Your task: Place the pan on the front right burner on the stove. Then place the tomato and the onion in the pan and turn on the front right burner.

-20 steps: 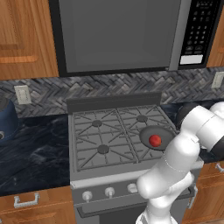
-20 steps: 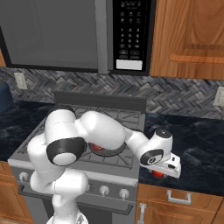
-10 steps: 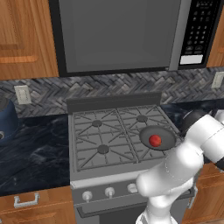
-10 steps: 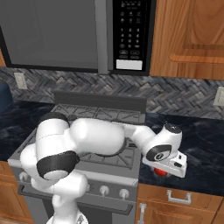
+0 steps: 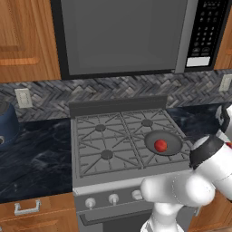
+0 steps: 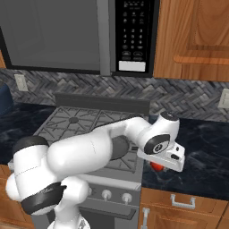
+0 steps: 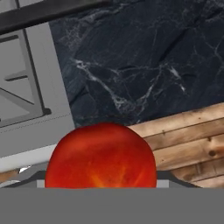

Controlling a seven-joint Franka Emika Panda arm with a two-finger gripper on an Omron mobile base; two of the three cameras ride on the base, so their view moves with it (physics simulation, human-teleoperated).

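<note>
On the stove (image 5: 90,180), the pan (image 5: 175,139) is sitting over the front right burner with the tomato (image 5: 160,145) lying in it. To the right, over the dark counter (image 7: 144,65), the gripper (image 6: 156,163) is hanging around the reddish onion (image 7: 100,155). I cannot tell whether its fingers are gripping. Judging by this, the onion step is running; next it needs carrying left into the pan.

Tomato (image 5: 160,145) inside burner-top pan (image 5: 168,137)
</note>
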